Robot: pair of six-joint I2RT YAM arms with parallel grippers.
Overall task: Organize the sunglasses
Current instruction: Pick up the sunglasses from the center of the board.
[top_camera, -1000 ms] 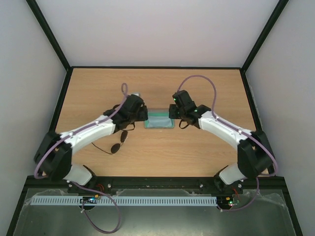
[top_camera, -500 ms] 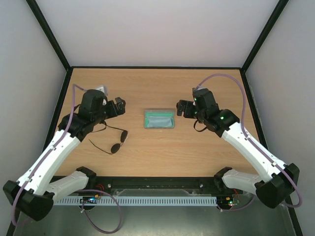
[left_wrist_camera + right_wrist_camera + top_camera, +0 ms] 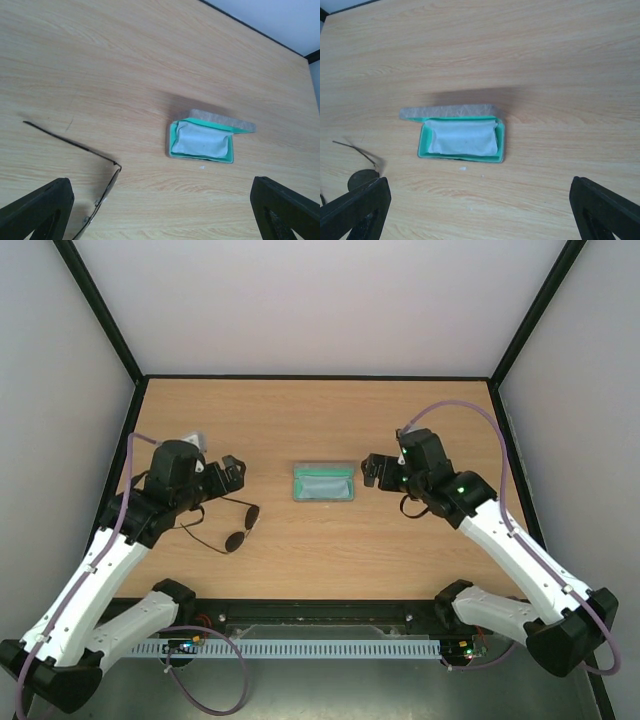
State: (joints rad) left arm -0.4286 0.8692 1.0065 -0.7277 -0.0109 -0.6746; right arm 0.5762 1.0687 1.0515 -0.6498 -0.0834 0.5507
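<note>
The sunglasses [image 3: 237,528] lie unfolded on the table, left of centre, with thin dark frame and slim temple arms; they also show in the left wrist view [image 3: 97,192] and, in part, in the right wrist view [image 3: 364,172]. The grey case [image 3: 324,483] stands open at the table's middle, green inside, with the light blue cloth [image 3: 201,140] lying in it; it also shows in the right wrist view [image 3: 461,135]. My left gripper [image 3: 232,475] is open and empty, above the table beside the sunglasses. My right gripper [image 3: 375,469] is open and empty, right of the case.
The wooden table [image 3: 320,420] is bounded by a black frame and pale walls. A few small white specks [image 3: 463,168] lie just in front of the case.
Both arms have drawn back from the case, the left to the left and the right to the right. The case now stands uncovered and open. The sunglasses have not moved.
</note>
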